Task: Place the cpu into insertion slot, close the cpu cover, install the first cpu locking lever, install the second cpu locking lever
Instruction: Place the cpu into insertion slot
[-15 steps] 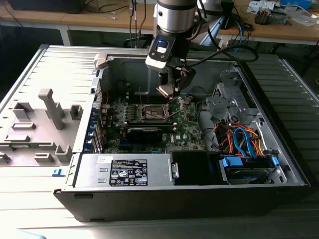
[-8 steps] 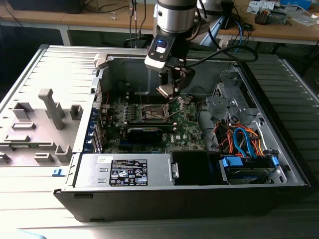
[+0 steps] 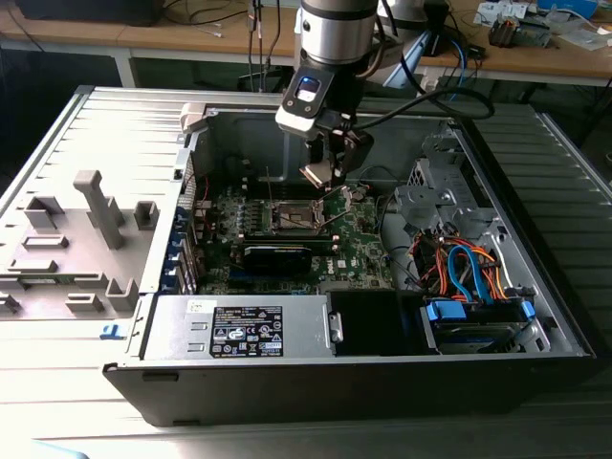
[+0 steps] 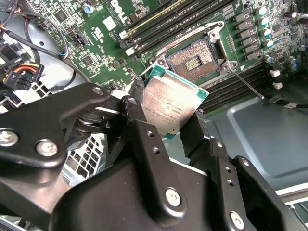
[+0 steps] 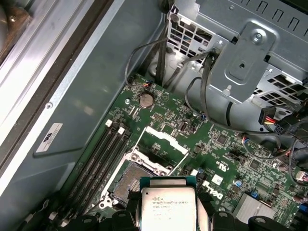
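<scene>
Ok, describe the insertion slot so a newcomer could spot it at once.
Inside the open case, find the green board. Near its middle, close to the gripper holding the cpu, sits the insertion slot: a small square with a shiny metal rim and dark centre, unlike the long black memory slots on either side.

The cpu, silvery-topped with green edging, is held tilted in the gripper, above the board. In the exterior view it is at 1 o'clock from the insertion slot. The slot is bare and dark-centred. The cpu cover is swung open.
</scene>
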Available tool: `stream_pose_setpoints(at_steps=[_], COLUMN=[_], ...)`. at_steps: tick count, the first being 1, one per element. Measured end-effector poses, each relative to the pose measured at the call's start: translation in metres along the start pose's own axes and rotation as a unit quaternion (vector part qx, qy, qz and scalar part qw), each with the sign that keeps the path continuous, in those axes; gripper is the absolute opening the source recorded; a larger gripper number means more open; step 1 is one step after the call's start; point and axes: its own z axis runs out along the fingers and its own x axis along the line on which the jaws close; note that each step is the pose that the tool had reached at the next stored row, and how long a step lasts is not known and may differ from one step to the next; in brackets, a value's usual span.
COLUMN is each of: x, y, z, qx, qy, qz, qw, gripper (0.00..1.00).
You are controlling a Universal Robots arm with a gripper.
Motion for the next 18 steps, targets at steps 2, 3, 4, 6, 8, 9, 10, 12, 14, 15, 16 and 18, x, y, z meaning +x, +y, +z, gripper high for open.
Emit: stream_pose_setpoints(at_steps=[2,3,4,6,8,9,10,12,14,15,16,18], x=[0.0,0.0,0.0,0.0,0.0,0.0,0.0,0.0,0.0,0.0,0.0,0.0], y=[0.0,0.0,0.0,0.0,0.0,0.0,0.0,0.0,0.0,0.0,0.0,-0.0001], z=[0.0001,0.0002,0.0002,0.0003,0.0004,0.0005,0.0006,0.0007,0.0008,0.0009,0.0009,0.001], qx=[0.0,0.0001,0.0001,0.0001,0.0002,0.0002,0.0002,0.0002,0.0002,0.0003,0.0003,0.0003], qy=[-0.0002,-0.0003,-0.0004,-0.0006,-0.0007,-0.0008,-0.0009,-0.0011,-0.0013,-0.0013,-0.0014,-0.0017], qz=[0.003,0.004,0.005,0.007,0.009,0.011,0.012,0.014,0.017,0.018,0.019,0.022], qw=[1.0,0.99999,0.99999,0.99998,0.99996,0.99994,0.99993,0.9999,0.99986,0.99984,0.99982,0.99976], gripper=[0.55,0.55,0.55,0.55,0.55,0.55,0.55,0.55,0.55,0.55,0.55,0.55])
